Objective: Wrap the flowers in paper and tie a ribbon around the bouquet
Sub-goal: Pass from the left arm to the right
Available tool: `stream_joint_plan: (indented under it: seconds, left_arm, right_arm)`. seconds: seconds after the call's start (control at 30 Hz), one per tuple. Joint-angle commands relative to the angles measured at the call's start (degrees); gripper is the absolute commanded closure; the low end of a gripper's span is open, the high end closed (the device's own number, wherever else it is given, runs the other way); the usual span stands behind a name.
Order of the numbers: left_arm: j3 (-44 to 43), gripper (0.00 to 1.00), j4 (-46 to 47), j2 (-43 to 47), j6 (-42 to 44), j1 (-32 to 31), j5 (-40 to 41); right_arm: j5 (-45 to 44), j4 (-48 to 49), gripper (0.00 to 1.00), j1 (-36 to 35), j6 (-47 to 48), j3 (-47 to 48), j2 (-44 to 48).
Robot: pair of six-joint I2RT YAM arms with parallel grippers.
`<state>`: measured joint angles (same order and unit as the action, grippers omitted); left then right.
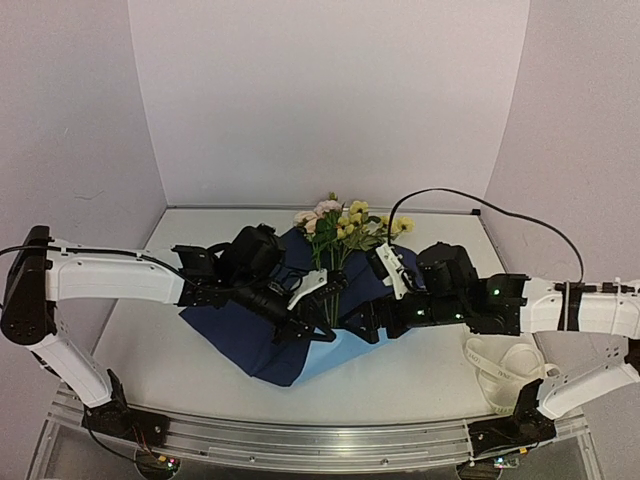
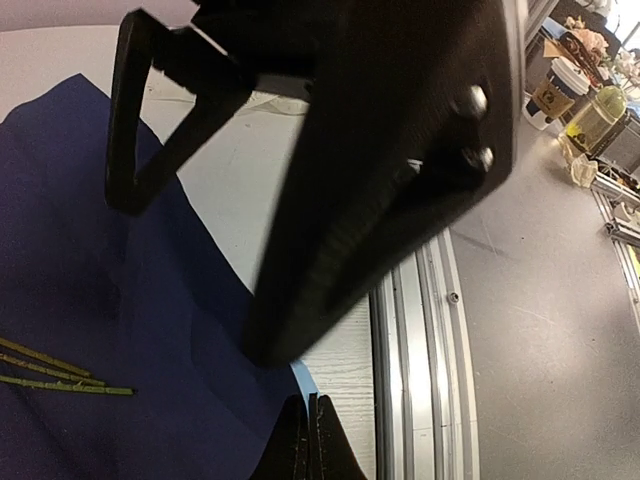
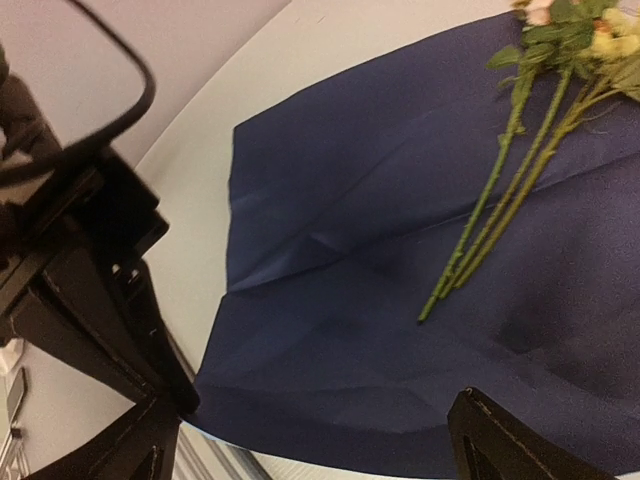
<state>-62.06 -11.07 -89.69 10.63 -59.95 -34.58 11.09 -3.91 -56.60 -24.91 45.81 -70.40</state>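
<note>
**Flowers on open paper, not wrapped, ribbon off to the side**

Paper (image 1: 250, 335) lies spread on the counter (image 1: 160, 370), mid-counter btw the two arms. Its dark side is up and lightly creased, w/ the bright blue face showing only at the near corner.

Flowers (image 1: 338, 235) lie on top of the sheet, approx. centred. The blossoms point toward the back wall at the paper's far edge. The thin green stems run toward the arms, closing together at the cut ends, which stop well inside the sheet.

L jaws are pressed together, low at the paper's near corner. In the L wrist view the fingertips (image 2: 310, 435) sit right by a sliver of bright blue edge. Can't tell whether the paper is caught btw them. A big blurred black arm part fills most of that view.

R jaws are spread wide over the dark sheet, fingers (image 3: 505, 440) apart w/ nothing btw them. The stem ends lie ahead of them, not touching.

Ribbon (image 1: 500, 365) sits in loose cream loops on the counter at far R, under the R arm near its base and well apart from the paper.

An alu rail (image 1: 300, 440) runs along the counter's near edge.
</note>
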Motion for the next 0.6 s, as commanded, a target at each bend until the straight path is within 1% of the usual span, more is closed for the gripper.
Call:
stream_joint_plan:
  seconds: [0.0,0.13,0.3,0.57]
  left_arm:
    - [1.12,1.00,-0.16,1.44,0.58,0.39,-2.61]
    - [0.58,1.00,-1.16,0.71,1.65,0.45,-2.44]
    - [-0.44,1.00,-1.93,-0.34,2.41,0.71,-2.13]
    - [-2.57,1.00,-2.80,-2.10,3.35,1.17,-1.11]
  right_arm:
    - [13.47,2.42,0.04,-0.18,5.42,3.64,-3.47]
    - [15.27,2.50,0.10,-0.18,6.30,3.69,-5.10]
    - [16.35,2.38,0.26,-0.14,6.92,4.06,-6.04]
    - [16.80,1.50,0.37,-0.15,8.03,5.24,-7.44]
